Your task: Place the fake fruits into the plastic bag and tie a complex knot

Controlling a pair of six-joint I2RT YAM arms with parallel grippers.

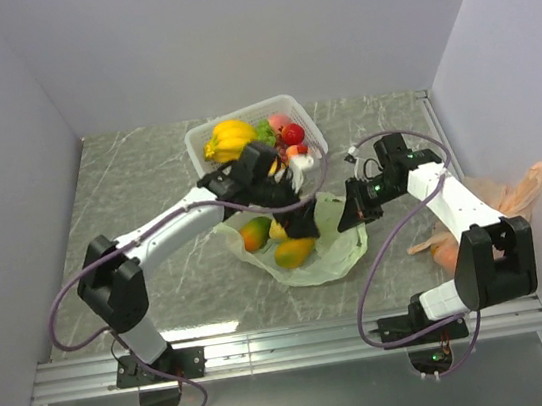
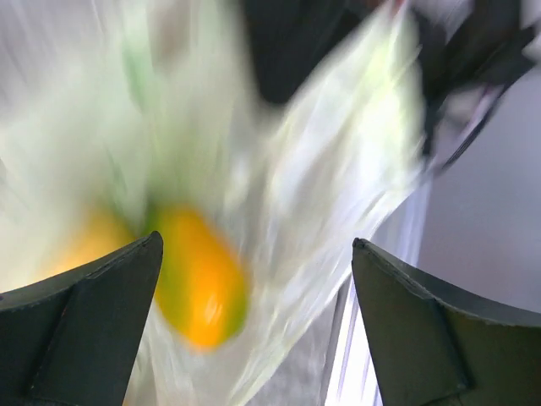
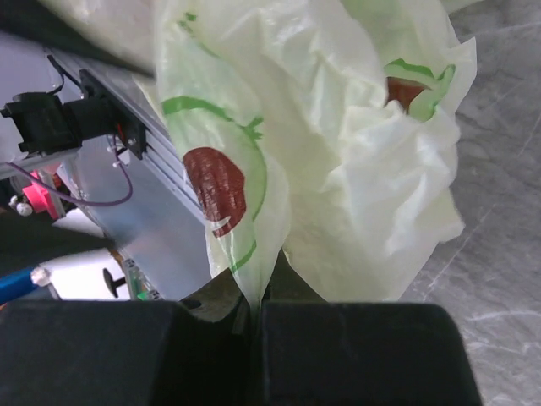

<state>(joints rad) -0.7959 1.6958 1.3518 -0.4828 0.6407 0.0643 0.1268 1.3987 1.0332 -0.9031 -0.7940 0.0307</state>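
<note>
The left end effector (image 2: 258,245) is hovering open over a mango (image 2: 203,292) in the plastic bag (image 3: 355,169). The right end effector (image 3: 255,300) is pinching the bag's edge. A basket (image 1: 313,128) is sitting beyond.

The plastic bag (image 3: 372,194) is pale green with green-ringed brown-red prints, the mango (image 2: 199,288) orange-green.

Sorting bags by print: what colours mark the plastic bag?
Green lines and brown-red patches on the plastic bag; right wrist view shows best.
</note>
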